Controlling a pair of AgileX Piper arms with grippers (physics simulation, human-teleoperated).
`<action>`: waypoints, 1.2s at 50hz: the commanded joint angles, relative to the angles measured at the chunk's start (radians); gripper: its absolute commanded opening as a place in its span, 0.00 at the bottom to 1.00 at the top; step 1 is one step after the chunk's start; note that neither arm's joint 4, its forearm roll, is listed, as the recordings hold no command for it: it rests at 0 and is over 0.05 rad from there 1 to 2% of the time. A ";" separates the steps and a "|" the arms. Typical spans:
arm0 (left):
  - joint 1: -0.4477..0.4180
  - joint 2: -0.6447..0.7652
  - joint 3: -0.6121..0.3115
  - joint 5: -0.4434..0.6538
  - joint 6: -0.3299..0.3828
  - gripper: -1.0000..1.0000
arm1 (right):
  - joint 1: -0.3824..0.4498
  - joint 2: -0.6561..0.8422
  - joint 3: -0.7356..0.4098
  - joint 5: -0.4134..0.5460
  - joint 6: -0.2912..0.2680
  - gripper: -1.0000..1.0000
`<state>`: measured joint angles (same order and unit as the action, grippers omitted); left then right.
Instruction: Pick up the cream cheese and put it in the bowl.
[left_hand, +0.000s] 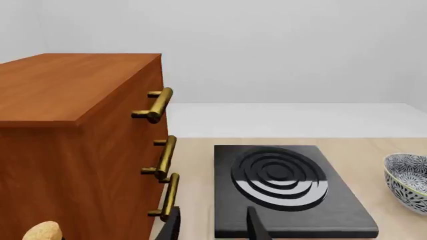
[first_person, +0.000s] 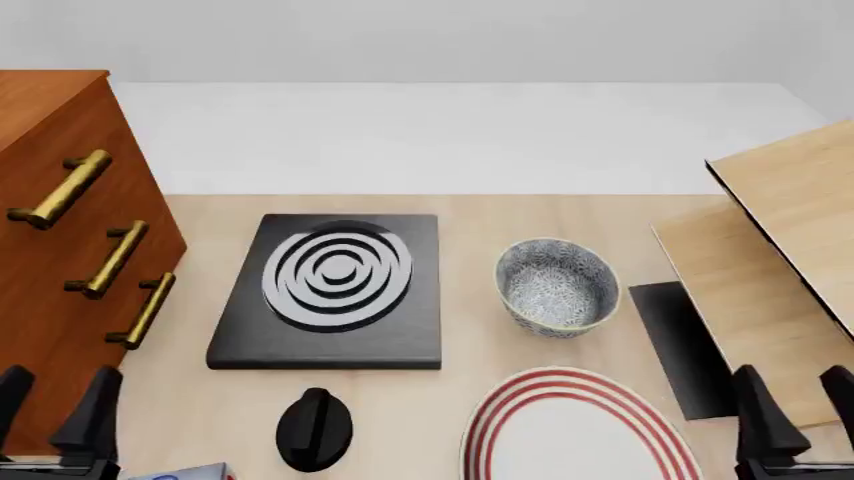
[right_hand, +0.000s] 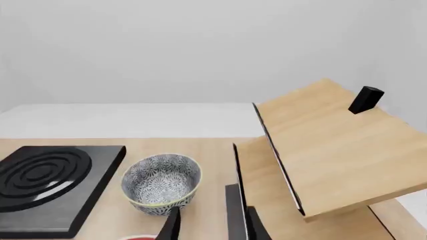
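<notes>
Only our front view catches the cream cheese (first_person: 187, 471), a sliver at the picture's near edge, near-left of the stove plate (first_person: 334, 290) and beside our left gripper (first_person: 54, 410). The bowl (first_person: 557, 285), right of the stove plate, holds nothing. Both the left and right gripper (first_person: 794, 410) stand open, empty.
</notes>
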<state>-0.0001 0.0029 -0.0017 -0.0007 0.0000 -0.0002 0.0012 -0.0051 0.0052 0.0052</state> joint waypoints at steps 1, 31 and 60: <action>0.000 0.005 -0.003 -0.001 0.000 1.00 | 0.008 0.001 -0.009 -0.002 -0.025 1.00; 0.000 0.005 -0.003 -0.001 0.000 1.00 | 0.445 0.291 -0.079 -0.146 -0.186 1.00; 0.000 0.005 -0.003 -0.001 0.000 1.00 | 0.843 0.925 -0.239 -0.445 -0.295 1.00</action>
<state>-0.0001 0.0075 -0.0043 -0.0019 0.0001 0.7364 0.7537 -0.1877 -0.3742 -0.2601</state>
